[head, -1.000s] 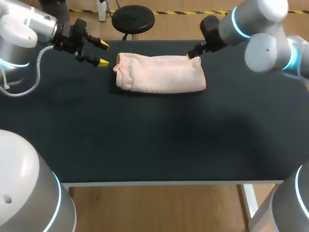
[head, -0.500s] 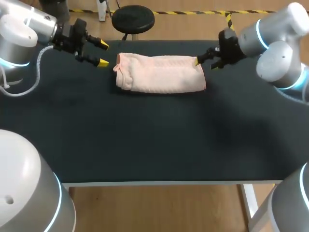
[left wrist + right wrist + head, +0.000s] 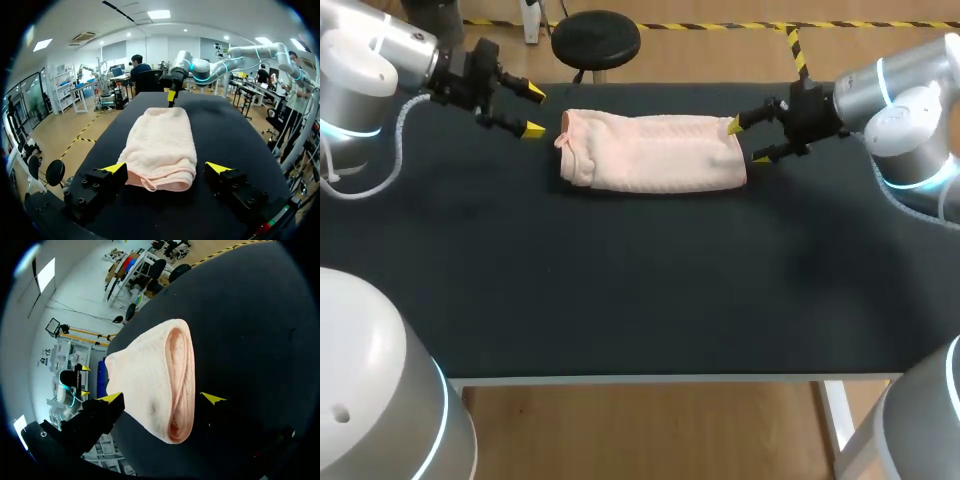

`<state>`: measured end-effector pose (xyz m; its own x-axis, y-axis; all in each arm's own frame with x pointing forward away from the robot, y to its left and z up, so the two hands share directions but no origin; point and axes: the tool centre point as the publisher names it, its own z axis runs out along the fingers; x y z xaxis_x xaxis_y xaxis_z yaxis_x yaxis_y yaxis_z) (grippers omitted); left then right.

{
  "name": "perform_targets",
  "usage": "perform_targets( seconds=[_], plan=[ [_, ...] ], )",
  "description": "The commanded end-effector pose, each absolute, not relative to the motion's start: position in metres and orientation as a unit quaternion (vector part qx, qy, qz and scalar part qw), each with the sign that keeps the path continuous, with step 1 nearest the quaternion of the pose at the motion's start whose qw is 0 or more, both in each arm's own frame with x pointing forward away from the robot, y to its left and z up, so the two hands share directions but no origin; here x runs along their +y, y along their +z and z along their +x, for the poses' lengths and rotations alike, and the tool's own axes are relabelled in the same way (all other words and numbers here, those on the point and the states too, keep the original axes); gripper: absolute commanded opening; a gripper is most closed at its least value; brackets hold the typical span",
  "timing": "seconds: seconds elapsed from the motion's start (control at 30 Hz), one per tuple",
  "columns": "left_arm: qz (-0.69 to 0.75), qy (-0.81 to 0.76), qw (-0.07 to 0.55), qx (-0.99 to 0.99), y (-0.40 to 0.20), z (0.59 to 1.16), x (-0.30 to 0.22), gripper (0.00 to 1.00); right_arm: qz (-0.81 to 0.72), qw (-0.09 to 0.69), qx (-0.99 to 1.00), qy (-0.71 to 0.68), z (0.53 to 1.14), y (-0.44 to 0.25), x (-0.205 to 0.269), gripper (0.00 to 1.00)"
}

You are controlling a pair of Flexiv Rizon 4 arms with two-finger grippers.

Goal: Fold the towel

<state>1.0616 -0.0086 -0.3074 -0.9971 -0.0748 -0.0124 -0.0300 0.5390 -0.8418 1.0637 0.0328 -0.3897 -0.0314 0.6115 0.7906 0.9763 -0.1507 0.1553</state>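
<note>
Horizontally, left gripper (image 3: 534, 111) and right gripper (image 3: 747, 142) flank towel (image 3: 655, 152).

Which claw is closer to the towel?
Right. The right gripper is open around the end of the towel, one tip over its corner; the left gripper sits open beside the other end, with a gap between.

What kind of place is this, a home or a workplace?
Most likely a robotics lab, not a home: a robot's left tool and right tool, both open, flank a folded pink towel on a black table.
</note>
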Motion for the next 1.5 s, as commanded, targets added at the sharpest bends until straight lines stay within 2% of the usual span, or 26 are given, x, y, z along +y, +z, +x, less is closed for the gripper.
perform_targets(
  seconds=[0.03, 1.5],
  plan=[
    [-0.030, -0.480, 0.025, 0.877, -0.308, 1.061, -0.009, 1.00, -0.637, 0.261, -0.604, -0.403, 1.073, -0.397, 0.032, 1.00],
    [-0.030, -0.480, 0.025, 0.877, -0.308, 1.061, -0.009, 1.00, -0.609, 0.269, -0.624, -0.409, 1.087, -0.417, 0.058, 1.00]
  ],
)
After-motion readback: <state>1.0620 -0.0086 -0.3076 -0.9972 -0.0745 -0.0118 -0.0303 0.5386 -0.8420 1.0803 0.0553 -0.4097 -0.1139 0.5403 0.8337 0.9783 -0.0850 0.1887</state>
